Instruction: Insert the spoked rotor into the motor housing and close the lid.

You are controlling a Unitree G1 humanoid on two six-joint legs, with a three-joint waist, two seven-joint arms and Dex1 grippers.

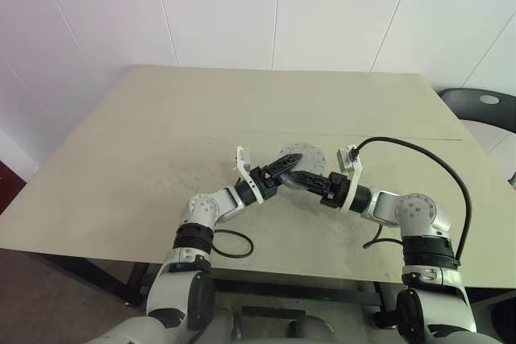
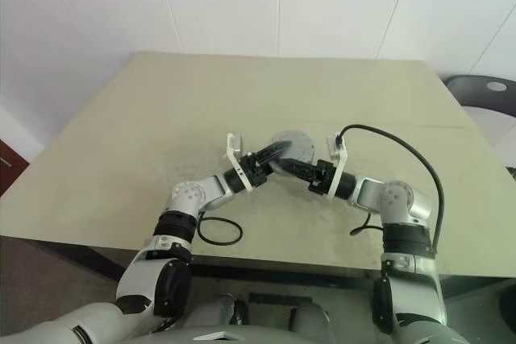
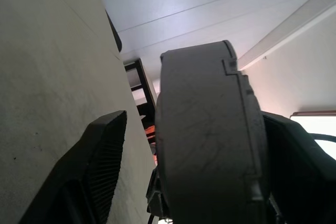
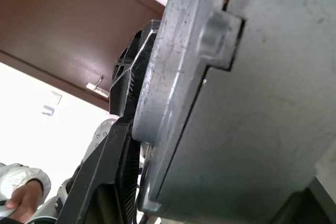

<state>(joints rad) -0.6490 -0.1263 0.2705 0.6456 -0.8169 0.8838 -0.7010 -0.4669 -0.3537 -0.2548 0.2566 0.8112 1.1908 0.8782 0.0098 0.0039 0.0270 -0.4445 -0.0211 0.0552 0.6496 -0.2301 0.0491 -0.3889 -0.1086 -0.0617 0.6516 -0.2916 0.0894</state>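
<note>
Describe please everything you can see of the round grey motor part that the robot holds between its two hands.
The grey motor assembly is a round, thick disc of dull, scratched metal, held above the beige table between both hands. Its flat face shows small dark holes. The wrist views show two stacked layers with a stepped seam and a notch with a small tab at the rim. The right hand clamps it; the left hand straddles its edge, one finger apart from it.

Silver-grey arms, black ribbed tool fingers [image 3: 100,166]
</note>
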